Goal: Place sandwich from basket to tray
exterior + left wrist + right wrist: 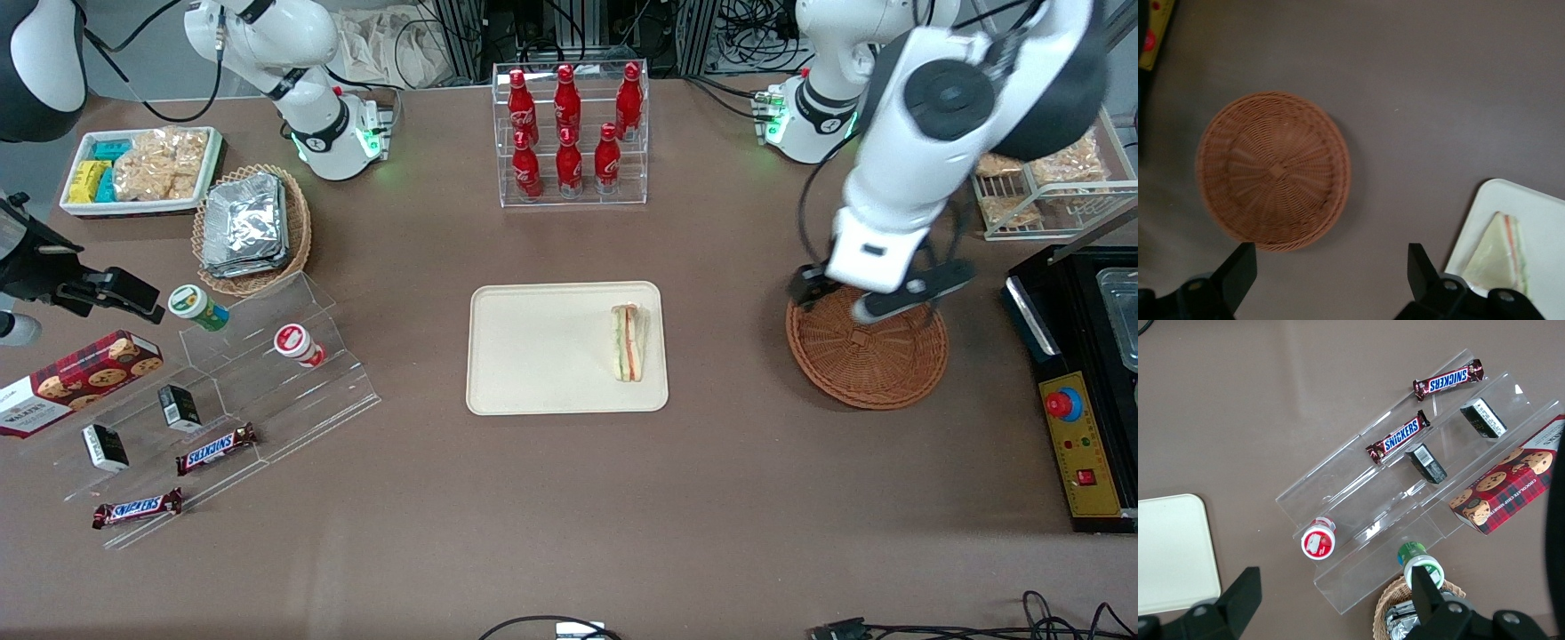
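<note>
The sandwich (628, 342) (1498, 257), a wrapped triangular wedge with green and orange-red filling, lies on the beige tray (542, 356) (1538, 213), near the tray's end closest to the basket. The round reddish-brown wicker basket (867, 364) (1271, 170) stands on the table with nothing in it, toward the working arm's end. My left gripper (867, 298) (1331, 257) hangs above the basket's rim on the tray's side. It is open, and only bare table shows between its fingers.
A clear rack of red bottles (569, 133) stands farther from the front camera than the tray. A black control box (1080, 444) sits at the working arm's end. An acrylic stepped shelf (213, 391) with snacks, a tan basket of foil packs (252, 227) and a white bin (142, 169) lie toward the parked arm's end.
</note>
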`<action>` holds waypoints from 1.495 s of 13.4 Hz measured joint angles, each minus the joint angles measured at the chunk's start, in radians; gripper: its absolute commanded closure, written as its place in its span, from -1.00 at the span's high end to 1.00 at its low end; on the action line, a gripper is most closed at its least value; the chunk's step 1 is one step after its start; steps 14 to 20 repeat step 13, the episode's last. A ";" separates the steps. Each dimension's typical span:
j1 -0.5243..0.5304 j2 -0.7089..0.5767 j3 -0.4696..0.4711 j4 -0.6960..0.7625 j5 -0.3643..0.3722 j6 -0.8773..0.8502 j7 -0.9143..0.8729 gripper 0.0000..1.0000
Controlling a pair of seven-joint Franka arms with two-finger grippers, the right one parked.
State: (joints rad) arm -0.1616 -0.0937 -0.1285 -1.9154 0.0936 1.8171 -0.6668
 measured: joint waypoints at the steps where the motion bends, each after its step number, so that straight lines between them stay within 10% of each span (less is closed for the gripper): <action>1: -0.005 -0.047 0.047 -0.020 -0.031 -0.022 0.053 1.00; 7: -0.017 -0.135 0.189 -0.036 -0.059 -0.084 0.314 1.00; 20: -0.032 -0.135 0.191 -0.025 -0.074 -0.121 0.333 1.00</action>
